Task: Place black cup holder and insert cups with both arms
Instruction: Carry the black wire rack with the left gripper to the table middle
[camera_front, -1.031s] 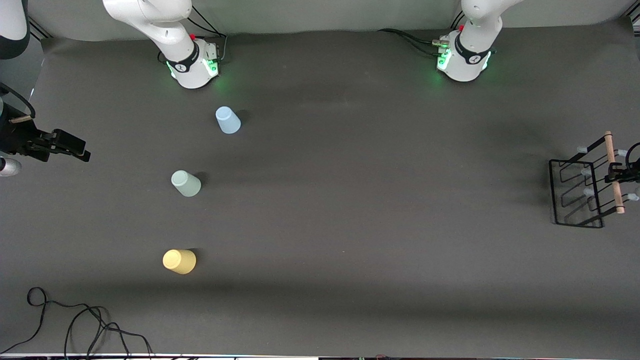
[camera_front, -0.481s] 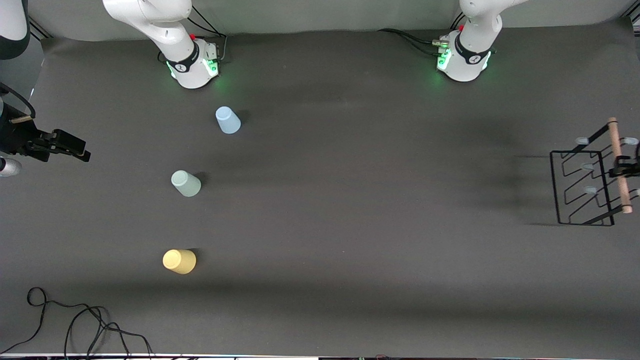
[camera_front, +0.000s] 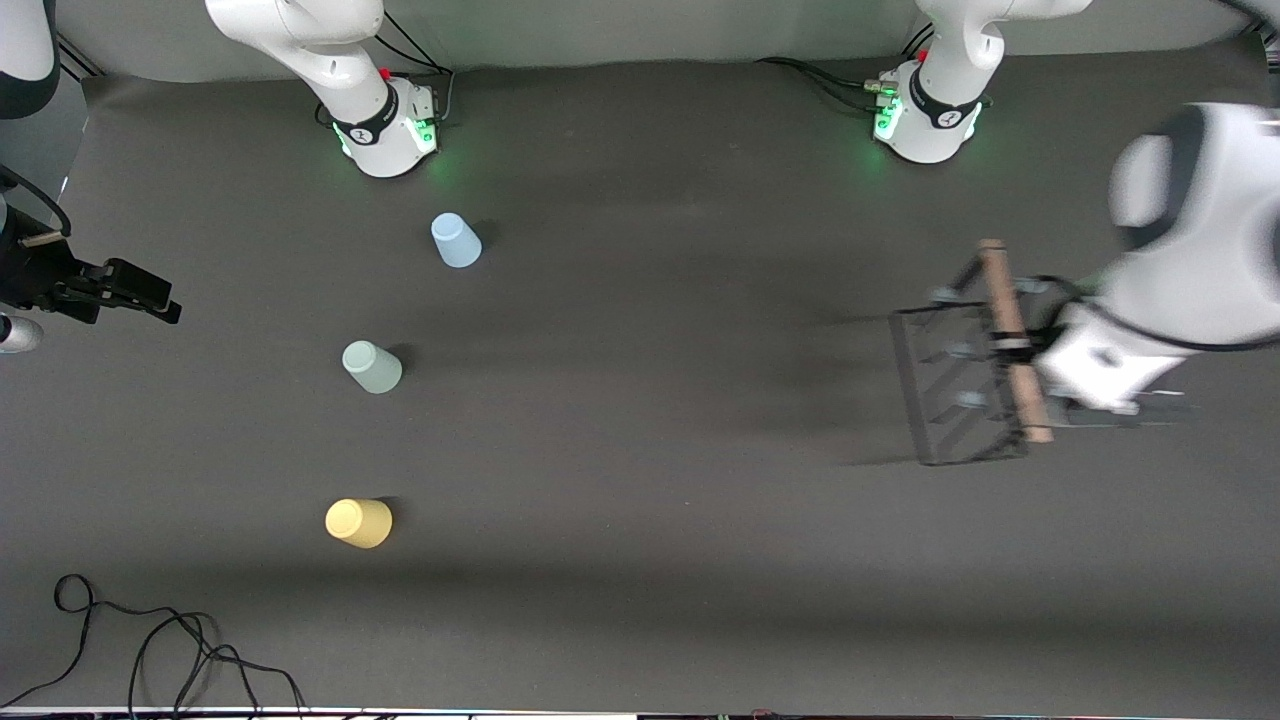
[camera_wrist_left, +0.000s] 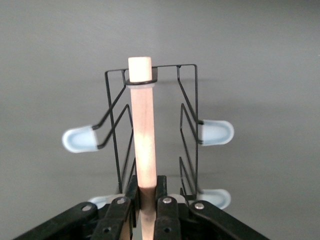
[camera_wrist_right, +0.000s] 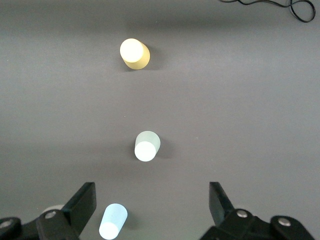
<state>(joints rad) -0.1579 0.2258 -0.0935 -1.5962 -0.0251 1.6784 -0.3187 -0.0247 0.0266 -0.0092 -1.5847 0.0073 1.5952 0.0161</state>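
Note:
My left gripper (camera_front: 1022, 345) is shut on the light wooden rod handle (camera_front: 1008, 330) of the black cup holder (camera_front: 950, 390) and holds it in the air over the left arm's end of the table. In the left wrist view the fingers (camera_wrist_left: 167, 210) clamp the rod (camera_wrist_left: 142, 130), with grey-blue pegs (camera_wrist_left: 216, 132) on both sides. The light blue cup (camera_front: 456, 241), pale green cup (camera_front: 372, 367) and yellow cup (camera_front: 358, 523) stand in a row toward the right arm's end. My right gripper (camera_front: 150, 297) waits open and empty at that end; its view (camera_wrist_right: 152, 205) shows all three cups.
A black cable (camera_front: 150, 650) lies looped at the table's near edge at the right arm's end. The two arm bases (camera_front: 385, 125) with green lights stand at the table's farthest edge from the front camera. A dark mat (camera_front: 680, 450) covers the table.
My left arm has swung in over the table and carried the cup holder from the table's end toward the middle. The right arm and the cups have not moved.

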